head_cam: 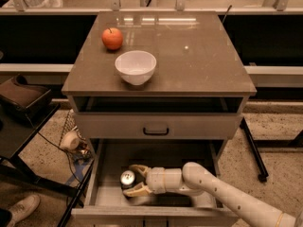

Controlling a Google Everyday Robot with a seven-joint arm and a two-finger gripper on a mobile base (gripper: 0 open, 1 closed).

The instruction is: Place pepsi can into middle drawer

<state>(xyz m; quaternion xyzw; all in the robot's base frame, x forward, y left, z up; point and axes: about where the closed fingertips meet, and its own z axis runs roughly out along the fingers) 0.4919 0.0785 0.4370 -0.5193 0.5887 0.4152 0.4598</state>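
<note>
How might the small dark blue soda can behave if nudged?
Upright between the end effector fingers in the pale grey-white middle drawer, the small dark blue soda can looks slim, so a nudge may tip it. On its side it would probably roll. Smooth metal may slip.
</note>
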